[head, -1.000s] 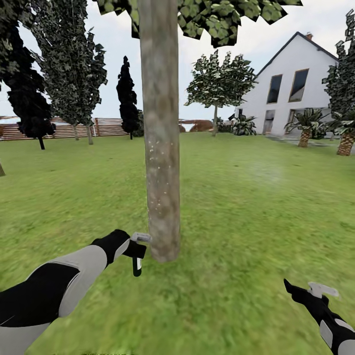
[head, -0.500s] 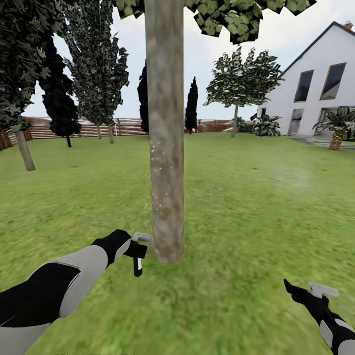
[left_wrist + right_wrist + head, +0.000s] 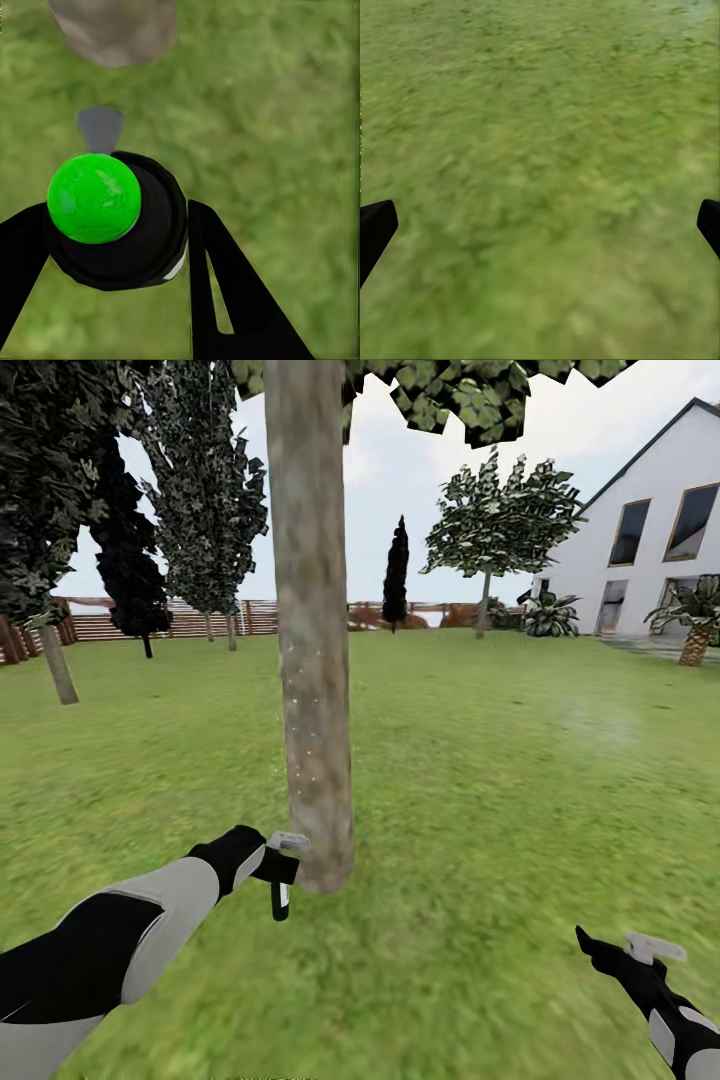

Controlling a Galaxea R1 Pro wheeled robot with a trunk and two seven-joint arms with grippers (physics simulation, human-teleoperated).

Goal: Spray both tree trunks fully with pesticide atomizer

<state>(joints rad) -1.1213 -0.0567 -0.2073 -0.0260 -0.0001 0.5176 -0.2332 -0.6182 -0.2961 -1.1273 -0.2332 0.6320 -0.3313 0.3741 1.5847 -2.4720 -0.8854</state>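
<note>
The garden (image 3: 520, 740) spread out as a wide lawn, with a slatted fence (image 3: 200, 622) at eleven o'clock and a white house (image 3: 650, 550) at two o'clock. Close in at twelve o'clock stood one tree trunk (image 3: 310, 630), thick and mottled with pale flecks, its canopy above. The second task tree could not be picked out with confidence among the trees farther back.

At seven o'clock the left arm reached toward the trunk's base. The left gripper (image 3: 275, 868) was clamped round the pesticide atomizer (image 3: 279, 900), the slim black body hanging down below the fingers. In the left wrist view the atomizer (image 3: 112, 217) showed from above, a bright green cap on a black body pinched between the two fingers, a grey nozzle pointing at the trunk foot (image 3: 112, 30).

At five o'clock the right gripper (image 3: 640, 950) hung low over the floor (image 3: 450, 960), its fingers spread wide with nothing between them.

The risk, as I judged it, was coverage. The nozzle sat very near the trunk and low, so spray would probably land on a small patch by the base, leaving the upper trunk and far side bare. So close, a swing of the arm could also knock the atomizer against the bark and twist it in the grip.
</note>
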